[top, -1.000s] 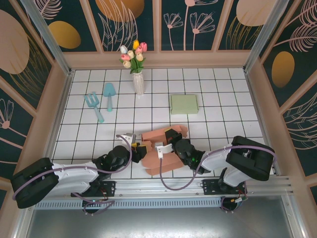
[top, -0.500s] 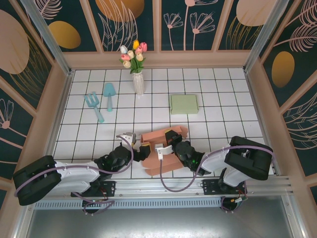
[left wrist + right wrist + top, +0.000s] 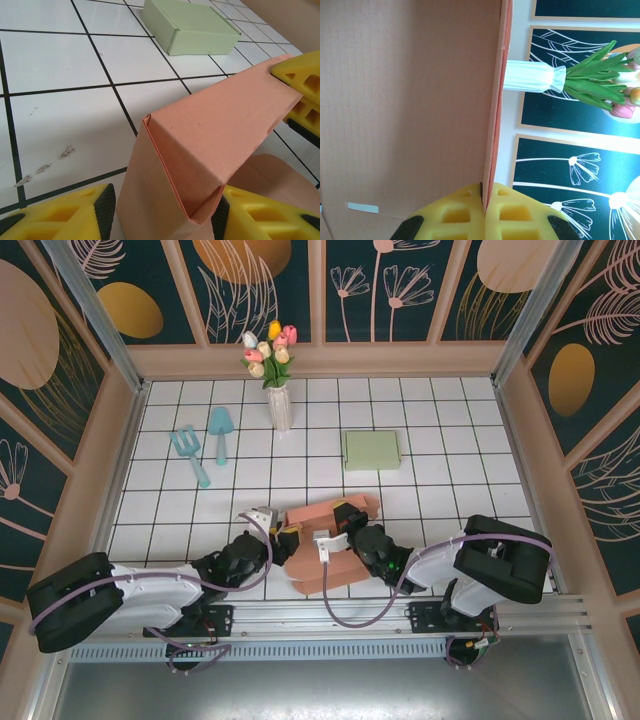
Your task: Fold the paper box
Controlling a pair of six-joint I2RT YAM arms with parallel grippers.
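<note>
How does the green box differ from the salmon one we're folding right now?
Colour: the green box is pale green, the salmon box pinkish-brown. State: the green box is fully closed; the salmon box is half-formed, one wall raised. Handling: the green box lies untouched farther back; the right gripper is shut on the salmon box's panel edge. Both are cardboard on the tiled table.

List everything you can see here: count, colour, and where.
paper box: 1, salmon, centre, near edge
closed box: 1, pale green, right of centre
vase: 1, white, far edge
tulips: bunch, mixed colours, in vase
toy rake: 1, light blue, left side
toy shovel: 1, light blue, beside toy rake
table: 1, white tiles
left gripper: 1, yellow fingers, astride the paper box's corner
right gripper: 1, yellow fingers, shut on the paper box's wall
</note>
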